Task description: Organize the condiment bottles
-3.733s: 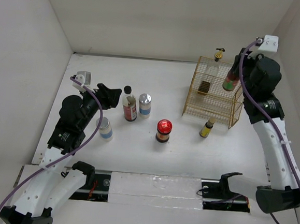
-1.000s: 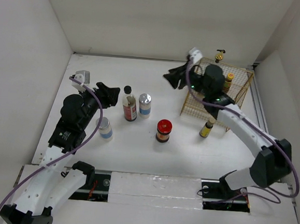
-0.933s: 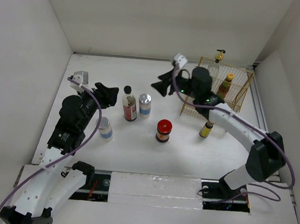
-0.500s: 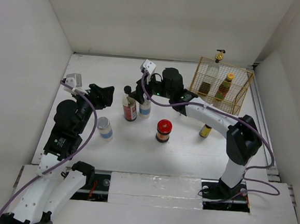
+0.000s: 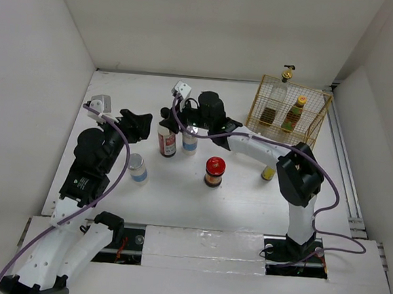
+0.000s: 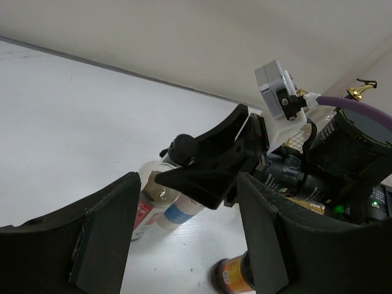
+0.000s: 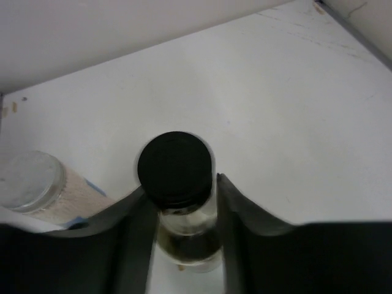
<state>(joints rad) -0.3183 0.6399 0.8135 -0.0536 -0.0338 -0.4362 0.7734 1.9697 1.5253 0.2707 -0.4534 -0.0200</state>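
My right gripper (image 5: 165, 115) reaches across the table, and its fingers close on the neck of the red-labelled black-capped bottle (image 5: 165, 143). In the right wrist view the black cap (image 7: 174, 166) stands between the gripper (image 7: 182, 203) fingers. A silver-lidded blue-labelled jar (image 5: 189, 141) stands just right of it. My left gripper (image 5: 139, 123) is open and empty, left of the bottle; its view shows the bottle (image 6: 149, 205). A second silver-lidded jar (image 5: 138, 167), the red-lidded dark jar (image 5: 214, 170) and the small yellow bottle (image 5: 268, 173) stand on the table.
The gold wire basket (image 5: 313, 129) stands at the back right. It holds the clear pump-top bottle (image 5: 276, 99) and the green gold-capped bottle (image 5: 294, 112). The right arm (image 5: 251, 146) spans the middle of the table. White walls close the left, back and right.
My right arm has swung left from the basket, where the green bottle now stands, to the red-labelled bottle. Its fingers now fit round the bottle's neck, and the bottle has shifted slightly left.
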